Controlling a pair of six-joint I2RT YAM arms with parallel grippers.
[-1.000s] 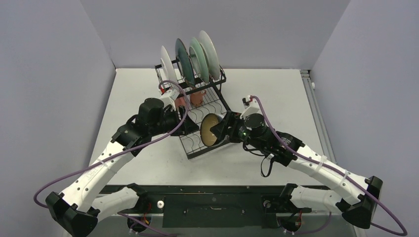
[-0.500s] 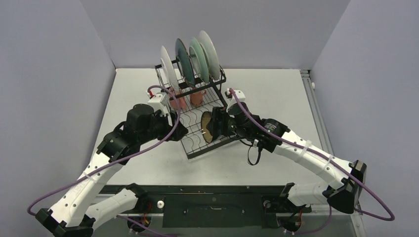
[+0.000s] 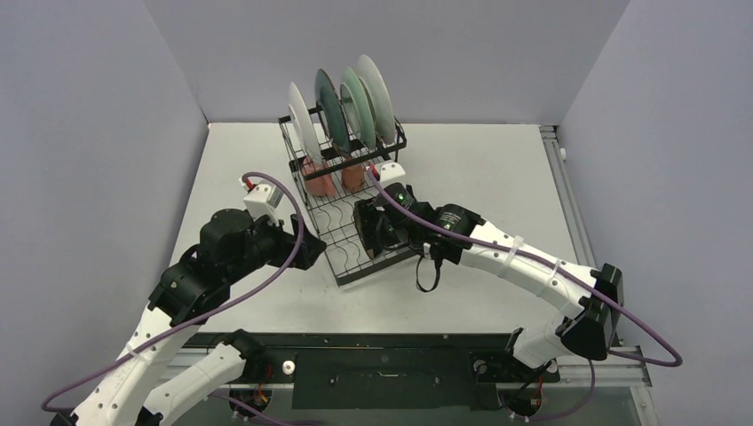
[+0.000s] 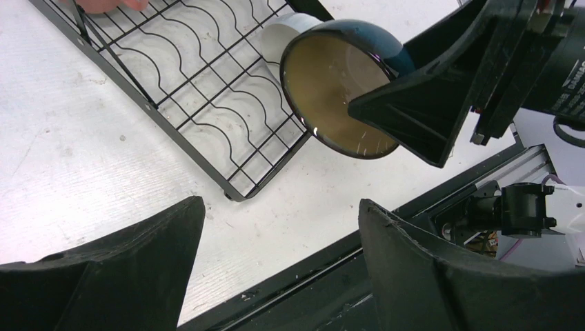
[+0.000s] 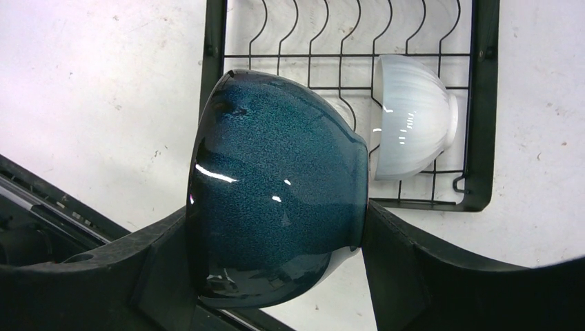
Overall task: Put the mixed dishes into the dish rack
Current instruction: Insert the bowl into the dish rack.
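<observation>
Over the near end of the dish rack's (image 3: pixel 342 266) flat lower tray, clamped on edge in the right gripper (image 3: pixel 382 229): a dark bowl (image 5: pixel 276 193), glazed blue outside and brown-gold inside, mouth turned to the left. Pinched across its depth, one finger at the rim side, the other at the foot. Just beside the foot, lying in the tray, a white bowl (image 5: pixel 414 117); cannot tell whether touching. At the far end, two pink mugs (image 3: pixel 324 182) under at least five plates (image 3: pixel 342 106) upright in the upper slots. Left of the rack, above the table (image 3: pixel 497 160), the left gripper (image 4: pixel 279 207), spread wide and holding nothing.

Handling, by judgement only: probably heavy stoneware, stiff, brittle and slick with glaze, so liable to slide or pivot between smooth fingers. Best taken from rim to foot, as here, and lowered gently onto the wires before letting go. Worth keeping off the white bowl to avoid a chip
</observation>
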